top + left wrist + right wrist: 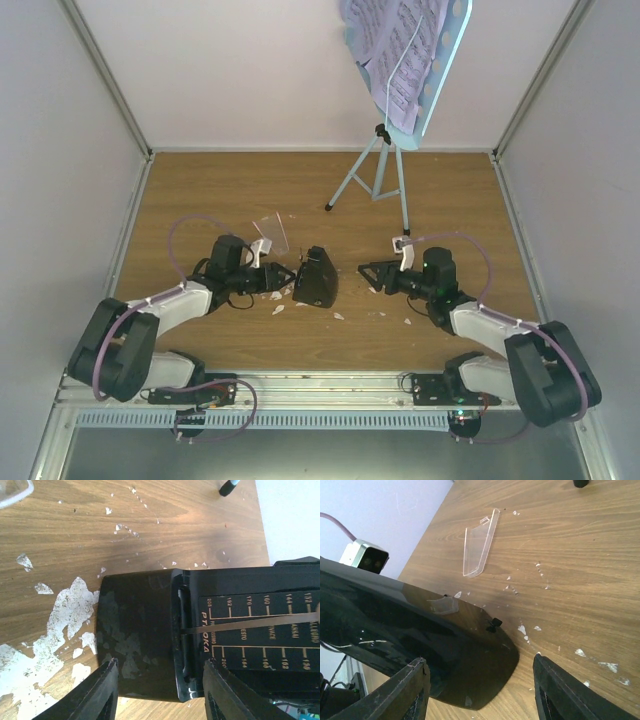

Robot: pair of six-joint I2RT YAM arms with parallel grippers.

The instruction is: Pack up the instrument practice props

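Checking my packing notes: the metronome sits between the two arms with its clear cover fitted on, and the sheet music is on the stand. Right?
No: the clear cover is off, lying on the table apart from the metronome, as the right wrist view shows. The rest is right.

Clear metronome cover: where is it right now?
In the top view the clear cover lies detached on the table, left of centre, just beyond the left gripper and the black metronome.
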